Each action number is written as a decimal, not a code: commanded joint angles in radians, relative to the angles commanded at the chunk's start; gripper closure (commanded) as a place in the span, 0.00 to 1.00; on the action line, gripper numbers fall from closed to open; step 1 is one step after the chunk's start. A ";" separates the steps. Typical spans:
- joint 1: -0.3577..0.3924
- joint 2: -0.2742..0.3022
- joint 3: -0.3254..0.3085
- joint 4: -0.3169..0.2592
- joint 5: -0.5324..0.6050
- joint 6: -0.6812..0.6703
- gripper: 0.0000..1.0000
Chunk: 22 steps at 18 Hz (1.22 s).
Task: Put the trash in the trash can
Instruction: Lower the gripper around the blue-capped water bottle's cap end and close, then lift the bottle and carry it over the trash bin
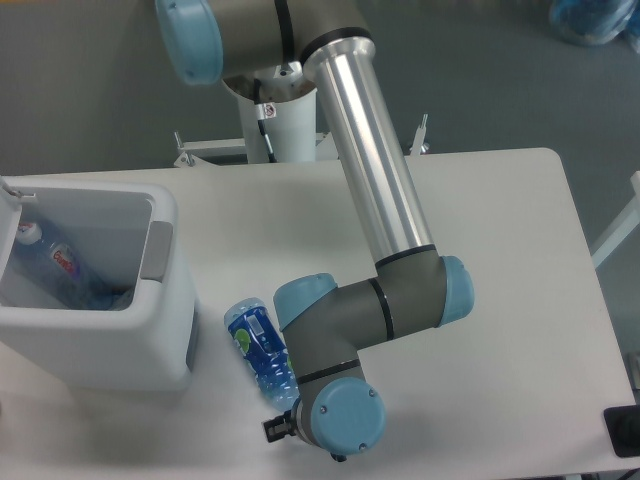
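Silver-tubed arm (375, 160), grey joints (pale blue end caps)

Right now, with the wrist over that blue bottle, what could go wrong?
1. The arm's wrist covers the cap end of the blue-label bottle, and the gripper is mostly hidden, so grasp alignment can't be checked; a miss could roll the lying bottle.
2. The bottle lies close beside the trash can; the bulky elbow may clip the bin wall during the lift.
3. The thin plastic may slip or crush.
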 joint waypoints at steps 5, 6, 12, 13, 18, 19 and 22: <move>-0.003 0.057 -0.035 0.002 -0.003 0.012 0.95; -0.002 0.075 -0.034 0.003 -0.003 0.021 0.95; 0.015 0.234 -0.025 0.182 -0.024 0.084 0.95; 0.015 0.262 -0.025 0.240 -0.035 0.086 0.95; 0.014 0.356 -0.015 0.521 -0.054 0.072 0.94; 0.012 0.370 -0.008 0.569 -0.060 0.069 0.94; 0.009 0.417 0.015 0.600 -0.103 0.069 0.94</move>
